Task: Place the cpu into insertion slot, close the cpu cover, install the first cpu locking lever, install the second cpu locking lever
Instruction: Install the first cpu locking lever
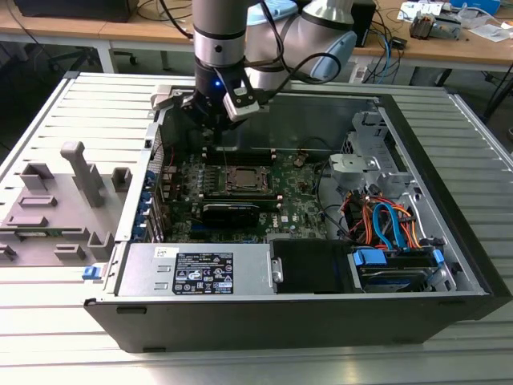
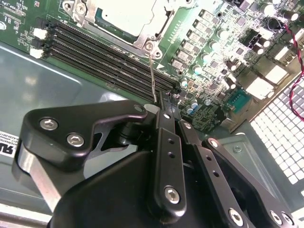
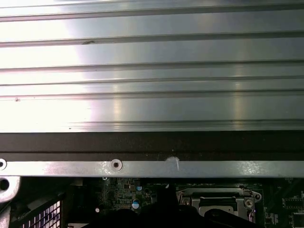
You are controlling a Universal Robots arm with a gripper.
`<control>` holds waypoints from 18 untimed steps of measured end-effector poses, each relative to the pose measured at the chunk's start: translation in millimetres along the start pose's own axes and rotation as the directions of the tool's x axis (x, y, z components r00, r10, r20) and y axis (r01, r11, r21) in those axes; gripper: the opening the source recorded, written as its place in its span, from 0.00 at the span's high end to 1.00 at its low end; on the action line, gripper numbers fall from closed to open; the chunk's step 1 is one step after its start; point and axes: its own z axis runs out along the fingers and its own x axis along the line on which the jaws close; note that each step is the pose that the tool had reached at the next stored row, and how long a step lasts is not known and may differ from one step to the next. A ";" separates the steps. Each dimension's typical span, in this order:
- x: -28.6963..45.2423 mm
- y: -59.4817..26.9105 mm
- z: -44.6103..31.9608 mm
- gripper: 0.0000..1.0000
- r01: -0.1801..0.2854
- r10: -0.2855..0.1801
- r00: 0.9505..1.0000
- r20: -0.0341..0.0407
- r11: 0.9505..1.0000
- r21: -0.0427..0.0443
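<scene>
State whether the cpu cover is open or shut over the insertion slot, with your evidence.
Shut: the cpu cover lies flat on the insertion slot, its silvery frame around the chip. The end effector hangs beside it.

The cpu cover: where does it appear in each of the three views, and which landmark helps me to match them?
Exterior view: the cpu cover sits mid-board inside the open case, below the gripper.
Second wrist view: it lies beside the long black memory slots, beyond the gripper.
First wrist view: it lies just beyond the case's metal edge.
Shared landmark: the green motherboard around the cover.
</scene>
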 end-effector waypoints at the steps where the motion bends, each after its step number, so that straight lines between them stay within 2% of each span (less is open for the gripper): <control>1: -0.6 0.0 0.7 0.89 0.000 0.000 1.000 0.000 1.000 0.000; 18: -5.1 0.0 0.7 0.89 0.000 0.000 1.000 0.000 1.000 0.000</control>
